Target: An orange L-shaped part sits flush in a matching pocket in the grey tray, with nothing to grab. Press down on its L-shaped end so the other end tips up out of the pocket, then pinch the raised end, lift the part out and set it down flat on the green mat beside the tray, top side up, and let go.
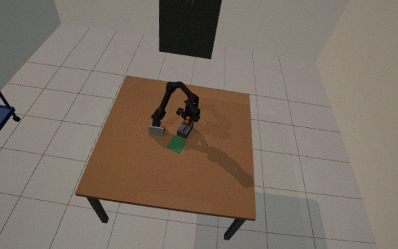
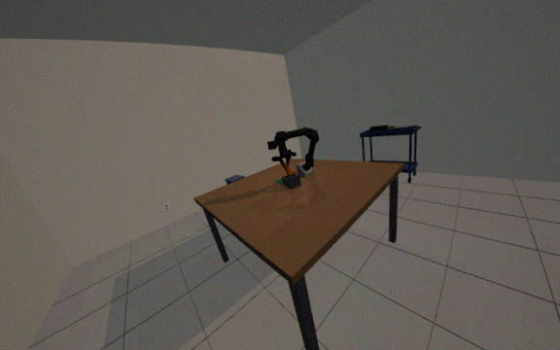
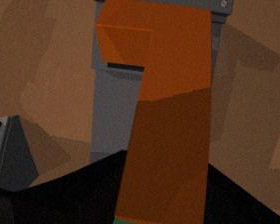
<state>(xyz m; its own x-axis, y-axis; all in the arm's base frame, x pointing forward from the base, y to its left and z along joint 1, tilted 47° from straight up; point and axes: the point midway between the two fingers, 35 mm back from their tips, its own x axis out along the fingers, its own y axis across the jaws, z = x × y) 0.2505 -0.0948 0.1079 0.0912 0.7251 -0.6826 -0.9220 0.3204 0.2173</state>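
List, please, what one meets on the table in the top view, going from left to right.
The arm's grey base plate → the green mat → the grey tray, with the orange L-shaped part above it, pinched in the gripper.

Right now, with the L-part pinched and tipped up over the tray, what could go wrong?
1. The gripper holds only one end of the orange L-shaped part, which hangs tilted; it may pivot or slip in the pinch.
2. Its L-shaped end seems close to the grey tray; moving sideways too early could snag the pocket edge.
3. Released while tilted, it might fall back onto the grey tray.
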